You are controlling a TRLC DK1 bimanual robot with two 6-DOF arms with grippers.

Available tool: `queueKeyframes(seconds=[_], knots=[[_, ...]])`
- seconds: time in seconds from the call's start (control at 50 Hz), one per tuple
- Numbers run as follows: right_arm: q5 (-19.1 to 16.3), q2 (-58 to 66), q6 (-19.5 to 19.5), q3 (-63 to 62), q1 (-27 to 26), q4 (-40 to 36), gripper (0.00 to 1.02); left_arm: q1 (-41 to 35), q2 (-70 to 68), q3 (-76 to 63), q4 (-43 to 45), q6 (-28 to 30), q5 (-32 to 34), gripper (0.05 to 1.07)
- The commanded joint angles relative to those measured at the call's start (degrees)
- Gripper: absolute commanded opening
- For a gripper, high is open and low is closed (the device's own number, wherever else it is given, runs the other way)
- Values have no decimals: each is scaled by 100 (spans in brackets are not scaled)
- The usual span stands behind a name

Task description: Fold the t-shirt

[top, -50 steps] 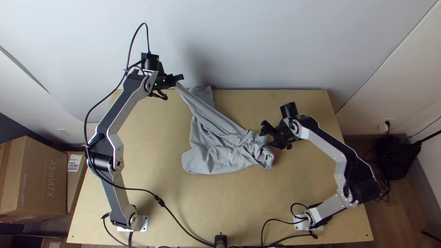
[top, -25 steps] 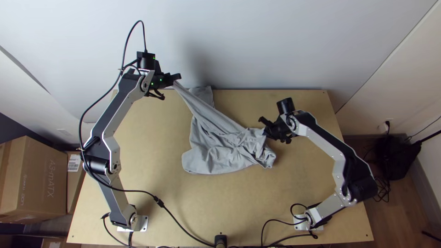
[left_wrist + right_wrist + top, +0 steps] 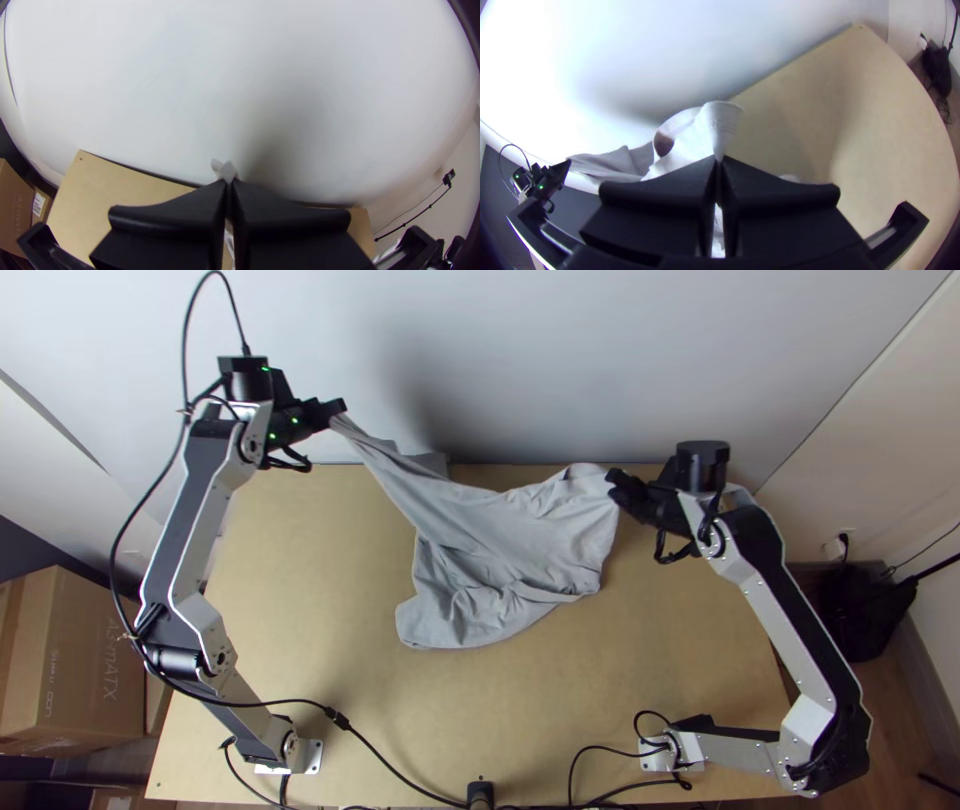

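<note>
The grey t-shirt (image 3: pixel 500 535) hangs between both grippers, its lower part lying wrinkled on the table. At the upper left of the top view, my left gripper (image 3: pixel 338 412) is shut on one end, pulled into a narrow twisted strip. My right gripper (image 3: pixel 614 485) is shut on the opposite upper part, where the cloth is spread wider. In the left wrist view, a bit of t-shirt (image 3: pixel 226 170) pokes out past the closed left gripper (image 3: pixel 229 184). In the right wrist view, t-shirt fabric (image 3: pixel 720 120) with a hem stands beyond the right gripper (image 3: pixel 718 161).
The wooden table (image 3: pixel 330 660) ends at a pale wall (image 3: pixel 540 360) behind the t-shirt. A black cable (image 3: pixel 270 702) runs from the left arm across the table's near left. Cardboard boxes (image 3: pixel 70 660) stand on the floor at the left.
Both grippers have moved apart and toward the wall, the left one leftward, the right one right and up the picture. The right gripper has lifted its bunched end, opening out the cloth.
</note>
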Motion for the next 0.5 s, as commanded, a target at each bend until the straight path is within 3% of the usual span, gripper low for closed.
queueKeyframes(seconds=[0.0, 0.1, 0.22, 0.32, 0.48], knots=[[105, -179, -129, 774, -191, 45, 2, 188, -230, 697, -225, 161, -20, 8], [105, -47, -419, 1530, -349, 89, 2, 337, -344, 935, -322, 267, -37, 8], [114, -65, -1035, 2093, -410, 695, 2, 390, -617, 987, -524, 434, -55, 8], [114, -232, -1597, 2154, -410, 1328, 2, 487, -995, 908, -533, 416, -46, 8], [149, -724, -2054, 2225, -323, 1943, 2, 689, -1865, 891, -348, 161, -64, 8]])
